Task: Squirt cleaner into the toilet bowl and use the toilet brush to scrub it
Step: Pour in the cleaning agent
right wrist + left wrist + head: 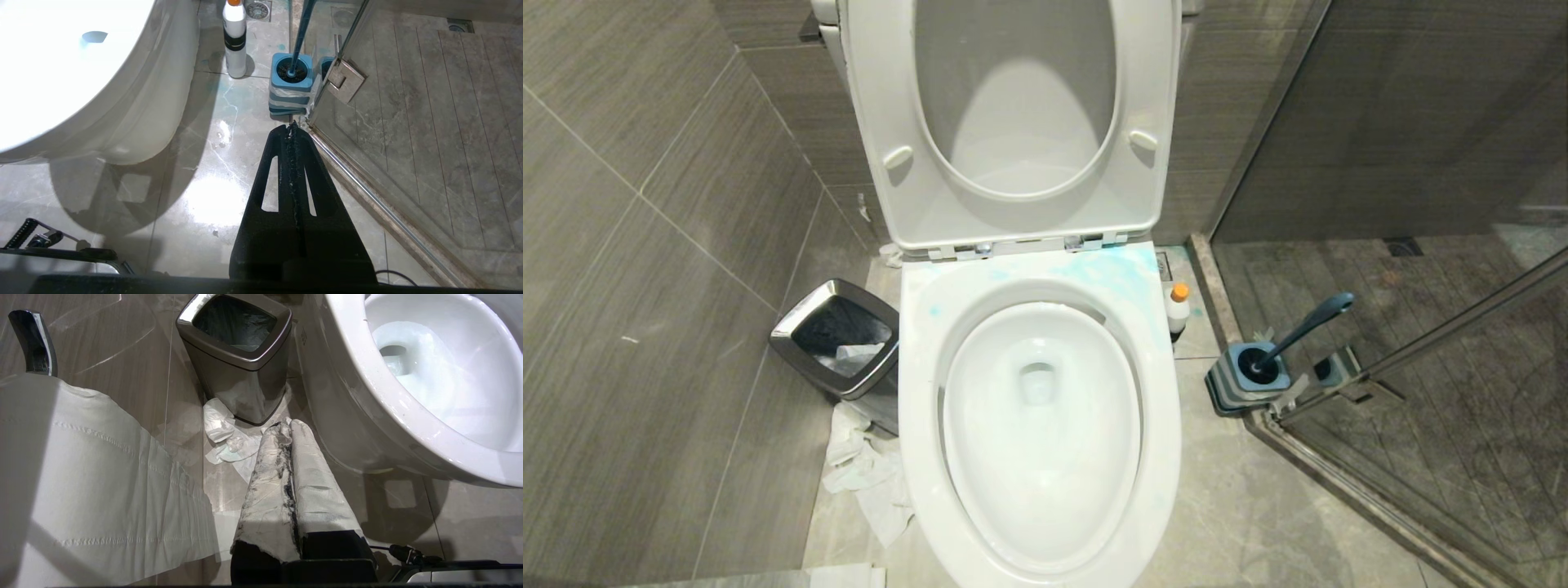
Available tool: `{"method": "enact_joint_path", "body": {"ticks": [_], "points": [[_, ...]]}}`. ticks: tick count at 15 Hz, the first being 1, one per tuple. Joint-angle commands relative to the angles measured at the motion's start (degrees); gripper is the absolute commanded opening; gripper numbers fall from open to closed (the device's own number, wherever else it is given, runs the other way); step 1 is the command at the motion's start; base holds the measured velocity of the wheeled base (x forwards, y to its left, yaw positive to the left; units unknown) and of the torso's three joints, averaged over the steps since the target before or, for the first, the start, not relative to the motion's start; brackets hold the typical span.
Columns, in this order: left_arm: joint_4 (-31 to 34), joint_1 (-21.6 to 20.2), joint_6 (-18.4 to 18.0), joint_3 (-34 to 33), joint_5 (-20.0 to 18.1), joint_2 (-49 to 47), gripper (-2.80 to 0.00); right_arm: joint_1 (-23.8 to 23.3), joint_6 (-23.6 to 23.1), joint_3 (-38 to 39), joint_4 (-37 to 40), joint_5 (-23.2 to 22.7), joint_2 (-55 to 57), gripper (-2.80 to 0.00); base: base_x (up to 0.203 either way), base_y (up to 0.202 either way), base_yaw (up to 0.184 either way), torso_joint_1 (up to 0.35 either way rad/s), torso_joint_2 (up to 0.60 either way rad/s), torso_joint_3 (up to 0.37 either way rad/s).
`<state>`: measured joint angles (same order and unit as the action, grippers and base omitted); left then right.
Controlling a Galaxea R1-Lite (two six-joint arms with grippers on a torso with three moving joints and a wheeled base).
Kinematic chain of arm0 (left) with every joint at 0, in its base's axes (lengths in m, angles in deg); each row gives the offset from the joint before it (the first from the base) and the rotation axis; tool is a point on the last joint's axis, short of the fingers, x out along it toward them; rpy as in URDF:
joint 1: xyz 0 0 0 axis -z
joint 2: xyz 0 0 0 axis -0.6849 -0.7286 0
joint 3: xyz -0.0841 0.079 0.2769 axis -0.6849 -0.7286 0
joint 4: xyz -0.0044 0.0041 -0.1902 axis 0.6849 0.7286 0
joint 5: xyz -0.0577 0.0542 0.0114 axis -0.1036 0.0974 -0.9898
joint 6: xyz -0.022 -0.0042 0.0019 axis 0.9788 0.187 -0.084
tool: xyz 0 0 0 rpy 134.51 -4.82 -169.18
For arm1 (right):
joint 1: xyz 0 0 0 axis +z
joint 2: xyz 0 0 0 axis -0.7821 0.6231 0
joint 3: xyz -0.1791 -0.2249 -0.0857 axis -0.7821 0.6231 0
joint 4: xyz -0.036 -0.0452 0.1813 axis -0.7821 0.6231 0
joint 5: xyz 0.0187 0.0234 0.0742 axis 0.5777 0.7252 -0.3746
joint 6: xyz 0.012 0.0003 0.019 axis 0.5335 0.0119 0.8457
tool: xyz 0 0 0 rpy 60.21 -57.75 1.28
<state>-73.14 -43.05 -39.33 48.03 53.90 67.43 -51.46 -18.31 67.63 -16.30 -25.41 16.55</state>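
Note:
The white toilet bowl (1045, 506) fills the middle of the head view, its seat and lid raised, with turquoise smears on the rim's back right. The cleaner (1178, 308), a small white bottle with an orange cap, stands on the floor right of the bowl, also in the right wrist view (235, 41). The dark toilet brush (1303, 327) leans in its square blue holder (1250, 380) by the shower door. My left gripper (288, 424), fingers wrapped in white, hangs shut and empty above the floor left of the bowl. My right gripper (291, 127) is shut, empty, short of the holder (291, 79).
A steel-rimmed square bin (843, 343) stands left of the bowl with crumpled paper (866, 478) on the floor beside it. A hanging strip of toilet paper (90, 482) is close to my left gripper. A glass shower door (1437, 343) and its sill bound the right.

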Motion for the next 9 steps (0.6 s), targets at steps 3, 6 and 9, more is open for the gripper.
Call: {"method": "enact_joint_path", "body": {"ticks": [3,6,9], "points": [[0.67,-0.09,-0.25,0.12,0.13,-0.14,-2.8,0.0,-0.01,-0.08,0.33,-0.01,0.05,-2.8,0.0,0.0,0.0,0.0,0.0,0.0],[0.84,-0.01,-0.34,0.2,0.13,-0.14,-2.8,0.0,-0.01,-0.16,0.42,0.21,0.05,-2.8,0.0,0.0,0.0,0.003,0.0,-0.086],[2.16,-0.01,-0.52,0.47,0.13,-0.14,-2.8,0.0,-0.01,-0.08,0.42,0.25,0.05,-2.8,0.0,0.0,0.0,0.003,0.0,-0.176]]}}
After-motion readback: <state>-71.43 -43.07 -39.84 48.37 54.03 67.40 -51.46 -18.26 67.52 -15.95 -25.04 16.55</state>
